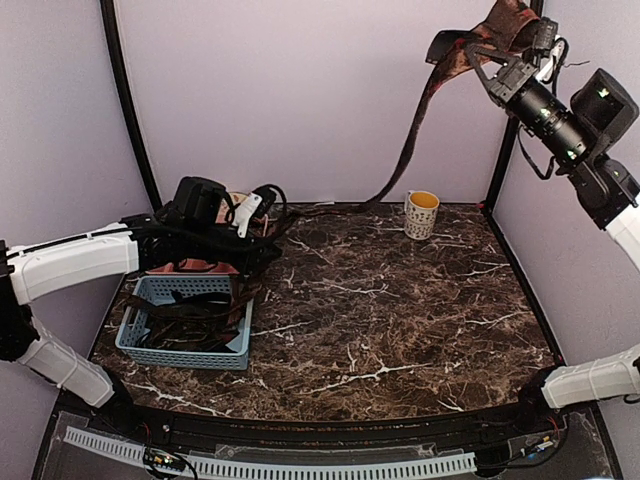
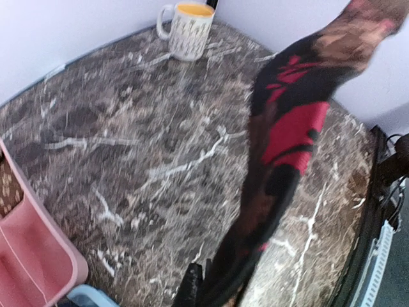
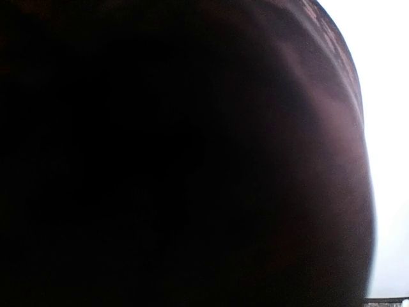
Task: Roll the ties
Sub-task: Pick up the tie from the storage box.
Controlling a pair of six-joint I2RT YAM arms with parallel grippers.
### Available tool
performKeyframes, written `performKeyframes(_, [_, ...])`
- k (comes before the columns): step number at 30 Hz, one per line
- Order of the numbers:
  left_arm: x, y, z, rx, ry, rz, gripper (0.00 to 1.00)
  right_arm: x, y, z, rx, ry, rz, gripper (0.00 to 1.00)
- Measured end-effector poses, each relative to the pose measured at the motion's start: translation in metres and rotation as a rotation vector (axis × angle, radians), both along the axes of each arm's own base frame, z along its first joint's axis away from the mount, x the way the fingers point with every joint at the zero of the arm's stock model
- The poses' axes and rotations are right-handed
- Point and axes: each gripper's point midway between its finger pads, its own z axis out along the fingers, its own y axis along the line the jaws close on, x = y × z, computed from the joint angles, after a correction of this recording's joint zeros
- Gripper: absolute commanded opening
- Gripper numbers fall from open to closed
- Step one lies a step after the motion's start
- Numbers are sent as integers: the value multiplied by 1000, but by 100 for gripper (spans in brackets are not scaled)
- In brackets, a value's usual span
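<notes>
One reddish-brown patterned tie (image 1: pixel 420 110) hangs from my right gripper (image 1: pixel 487 58), which is raised high at the back right and shut on a bunch of it. The strip slopes down to the back of the table and runs left to my left gripper (image 1: pixel 274 204). In the left wrist view the same tie (image 2: pixel 291 128) shows red and black, blurred, and its lower end sits between the shut fingers (image 2: pixel 190 286) of that gripper (image 2: pixel 203 283). Dark tie fabric (image 3: pixel 192 153) fills the right wrist view and hides the fingers. Several more dark ties (image 1: pixel 195 308) lie in a blue basket (image 1: pixel 137 320).
A patterned mug (image 1: pixel 421 213) with an orange inside stands at the back right of the marble table (image 1: pixel 400 320); it also shows in the left wrist view (image 2: pixel 188 29). A pink container (image 2: pixel 32 256) sits behind the basket. Walls close in the back and both sides.
</notes>
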Motion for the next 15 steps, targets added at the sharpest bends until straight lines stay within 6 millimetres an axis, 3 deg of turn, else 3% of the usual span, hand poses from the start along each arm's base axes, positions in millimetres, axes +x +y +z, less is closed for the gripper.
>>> performKeyframes(2, [2,-12,36,-57,-55,-28,0,5,2,-15,-12,27,0,0])
performKeyframes(3, [3,-20,67,-105,-101,-47,0,9,5,-25,-22,47,3,0])
performKeyframes(4, [4,-23,84,-133,-131,-55,0,13,9,-36,-34,69,9,0])
performKeyframes(5, [4,-28,118,-186,-183,-72,0,19,14,-51,-48,101,16,0])
performKeyframes(9, [-2,-35,189,-302,-289,-120,0,40,33,-111,-100,231,57,0])
performKeyframes(12, [-12,-39,228,-381,-332,-165,0,49,44,-150,-132,318,90,0])
performKeyframes(15, [-20,-50,257,-440,-362,-221,0,51,46,-173,-153,370,98,0])
